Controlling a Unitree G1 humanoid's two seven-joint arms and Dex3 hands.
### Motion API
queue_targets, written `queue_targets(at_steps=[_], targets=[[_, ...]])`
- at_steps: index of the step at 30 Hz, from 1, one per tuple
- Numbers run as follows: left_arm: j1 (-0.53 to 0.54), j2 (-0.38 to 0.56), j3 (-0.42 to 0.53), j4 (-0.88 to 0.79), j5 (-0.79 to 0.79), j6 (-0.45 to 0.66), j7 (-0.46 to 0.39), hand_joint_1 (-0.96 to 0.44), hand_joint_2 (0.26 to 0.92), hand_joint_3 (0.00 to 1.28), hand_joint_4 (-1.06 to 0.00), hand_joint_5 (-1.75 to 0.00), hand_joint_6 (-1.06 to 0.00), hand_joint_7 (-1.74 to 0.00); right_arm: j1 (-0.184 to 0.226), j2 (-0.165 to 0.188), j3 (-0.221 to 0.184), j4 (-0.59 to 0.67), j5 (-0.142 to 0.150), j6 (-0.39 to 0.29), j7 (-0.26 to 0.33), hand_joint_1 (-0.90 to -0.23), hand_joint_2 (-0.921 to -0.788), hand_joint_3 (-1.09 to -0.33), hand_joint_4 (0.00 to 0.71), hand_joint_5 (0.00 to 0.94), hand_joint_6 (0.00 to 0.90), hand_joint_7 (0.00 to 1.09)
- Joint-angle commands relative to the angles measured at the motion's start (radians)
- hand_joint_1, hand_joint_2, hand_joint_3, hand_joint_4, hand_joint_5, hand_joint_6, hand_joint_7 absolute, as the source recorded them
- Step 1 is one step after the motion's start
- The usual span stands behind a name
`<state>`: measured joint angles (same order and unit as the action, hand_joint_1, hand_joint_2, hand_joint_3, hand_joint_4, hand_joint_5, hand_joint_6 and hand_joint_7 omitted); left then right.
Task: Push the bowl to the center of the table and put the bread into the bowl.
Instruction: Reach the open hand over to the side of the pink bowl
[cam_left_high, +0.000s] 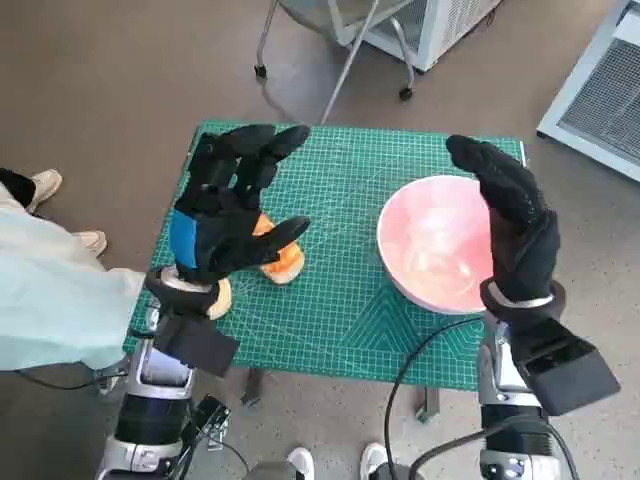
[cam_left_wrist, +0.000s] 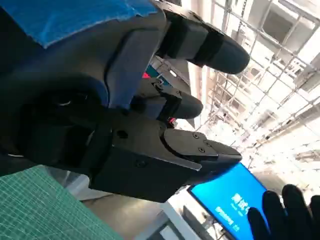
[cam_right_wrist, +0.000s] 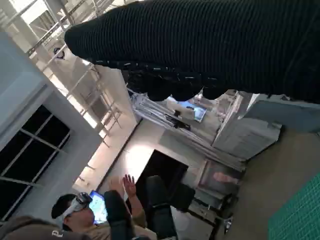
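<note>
The right hand (cam_left_high: 515, 225), fingers apart and empty, stands raised at the pink bowl (cam_left_high: 440, 245) near the table's (cam_left_high: 340, 330) right edge, the left hand (cam_left_high: 225, 205) spread above the bread (cam_left_high: 283, 262) near the left edge; the push toward centre seems next.

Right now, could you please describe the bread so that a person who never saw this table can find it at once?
Start from the green cutting mat that covers the small table. On its left part, under the raised left hand, lies the bread. It is a small orange-brown piece lying flat on the mat, unlike the large pink bowl on the right part.
</note>
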<state>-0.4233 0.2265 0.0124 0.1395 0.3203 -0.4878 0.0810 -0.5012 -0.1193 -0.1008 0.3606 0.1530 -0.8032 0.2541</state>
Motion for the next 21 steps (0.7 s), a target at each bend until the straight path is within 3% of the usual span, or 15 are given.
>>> queue_targets(at_steps=[1,13,21], targets=[[-0.02,0.01,-0.006,0.006,0.0,0.01,-0.001,-0.17,0.874,0.15,-0.23,-0.32,-0.15,-0.75,0.028,-0.01,-0.002,0.002,-0.003,0.017,0.0,-0.583,-0.921,-0.799,0.34,0.006,0.012,0.82],[-0.026,0.013,-0.01,0.01,-0.036,0.024,-0.033,-0.17,0.885,0.13,-0.22,-0.28,-0.13,-0.77,0.041,-0.014,-0.004,-0.011,-0.014,0.021,-0.006,-0.576,-0.921,-0.803,0.34,0.006,0.011,0.82],[-0.032,0.006,-0.012,0.011,-0.038,0.032,-0.033,-0.17,0.891,0.12,-0.23,-0.26,-0.13,-0.77,0.042,-0.054,-0.038,0.031,0.023,0.001,0.016,-0.58,-0.921,-0.793,0.334,0.002,0.019,0.8]])
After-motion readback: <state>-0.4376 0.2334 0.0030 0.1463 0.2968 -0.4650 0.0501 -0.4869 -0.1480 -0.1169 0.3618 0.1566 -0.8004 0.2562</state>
